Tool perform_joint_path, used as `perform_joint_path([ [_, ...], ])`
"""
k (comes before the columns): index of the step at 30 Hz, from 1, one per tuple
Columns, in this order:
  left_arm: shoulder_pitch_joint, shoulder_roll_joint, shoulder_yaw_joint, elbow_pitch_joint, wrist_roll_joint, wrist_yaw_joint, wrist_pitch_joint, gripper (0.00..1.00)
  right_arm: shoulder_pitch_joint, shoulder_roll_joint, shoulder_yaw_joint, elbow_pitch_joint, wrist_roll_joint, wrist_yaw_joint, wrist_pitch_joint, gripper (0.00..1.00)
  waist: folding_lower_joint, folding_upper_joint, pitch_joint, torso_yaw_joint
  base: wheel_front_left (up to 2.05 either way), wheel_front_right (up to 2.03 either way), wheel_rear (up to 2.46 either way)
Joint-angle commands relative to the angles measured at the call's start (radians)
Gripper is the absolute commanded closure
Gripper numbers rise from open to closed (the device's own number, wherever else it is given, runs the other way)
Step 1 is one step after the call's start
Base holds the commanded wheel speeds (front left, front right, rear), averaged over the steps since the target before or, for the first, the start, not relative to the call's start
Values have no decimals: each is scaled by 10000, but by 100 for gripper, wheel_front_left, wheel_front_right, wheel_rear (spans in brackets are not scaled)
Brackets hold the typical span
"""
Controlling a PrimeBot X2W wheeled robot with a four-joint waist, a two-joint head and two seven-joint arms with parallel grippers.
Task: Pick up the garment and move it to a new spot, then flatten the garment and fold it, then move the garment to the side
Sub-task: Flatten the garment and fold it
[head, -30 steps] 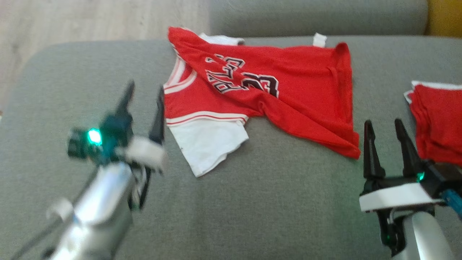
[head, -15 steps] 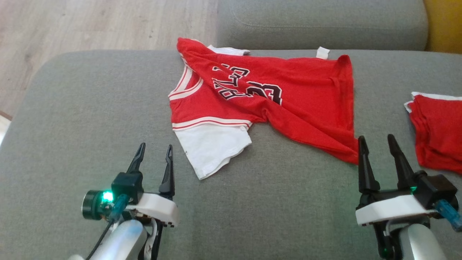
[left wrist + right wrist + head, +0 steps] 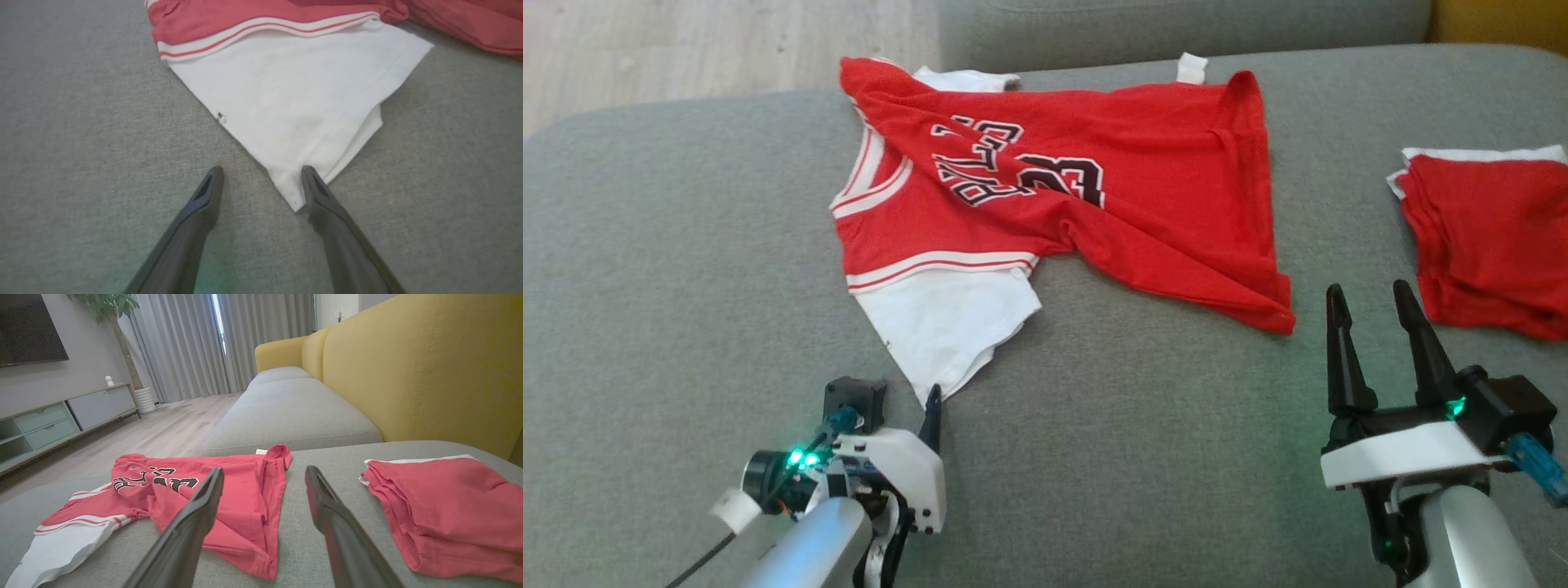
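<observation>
The garment, a red jersey with black lettering and white sleeves, lies spread and creased on the grey cushion. My left gripper is open and low at the near white sleeve's corner. In the left wrist view that sleeve points its corner between the fingers of my left gripper, against the right finger. My right gripper stands open just right of the jersey's near hem corner, holding nothing. From the right wrist, the jersey lies beyond my right gripper.
A folded pile of red cloth lies at the cushion's right, also seen as the red pile. A second grey cushion adjoins at the back. Wooden floor lies beyond the left edge. A yellow backrest rises on the right.
The head camera has shifted, sliding the scene left and up. My left gripper has tipped down and come in to the white sleeve's corner. The right gripper has stayed put, open.
</observation>
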Motion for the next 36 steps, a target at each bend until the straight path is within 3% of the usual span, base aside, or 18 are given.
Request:
perform_joint_path([
  [1,-471,115,273,-186,-58,36,69,0,-364,-49,211,-277,66,-7,-156,0,-1,0,106,-131,0,0,0],
  [10,-544,218,126,-277,-287,-180,740,0,-554,-49,212,-16,162,-7,-311,0,-1,0,314,-431,0,0,0],
  [12,-559,205,102,-340,-369,-322,801,100,-604,-49,245,42,153,-7,-323,0,-1,0,350,-473,0,0,0],
  [19,-561,182,460,-824,-499,-437,-199,100,-654,-49,153,413,111,-7,-263,0,-1,0,299,-517,0,0,0],
  [28,-565,345,1593,-1379,-410,371,-2457,100,-588,-49,-89,885,-10,-7,200,0,-1,0,128,-292,0,0,0],
  [36,-411,528,2489,-2016,-310,882,-3211,100,-554,-49,-146,1053,25,-7,478,0,-1,0,66,-117,0,0,0],
])
